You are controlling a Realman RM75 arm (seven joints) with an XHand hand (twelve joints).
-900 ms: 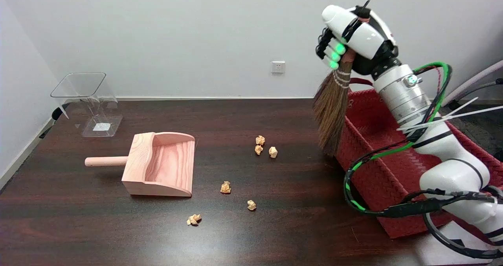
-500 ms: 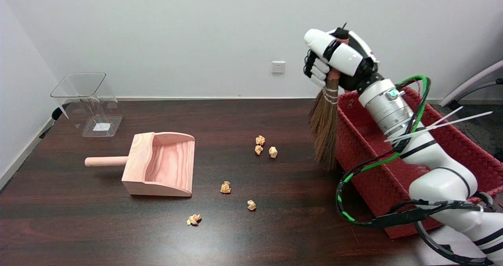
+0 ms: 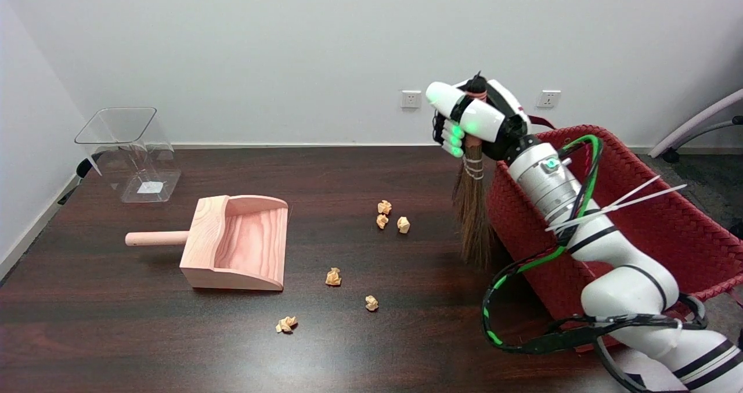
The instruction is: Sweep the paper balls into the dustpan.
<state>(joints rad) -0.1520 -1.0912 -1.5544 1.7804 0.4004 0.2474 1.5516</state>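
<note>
Broom [image 3: 473, 219] hangs near-vertical in my right hand [image 3: 470, 120], bristles down beside the table's [image 3: 116, 335] right edge, dustpan [image 3: 235, 243] mouth facing it.

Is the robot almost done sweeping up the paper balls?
Not nearly. Done: the right hand already grips the broom, bristles hanging down beside the red basket. In hand: getting the broom over to the mess. Left: all six paper balls lie on the table, and the wooden dustpan holds none.
</note>
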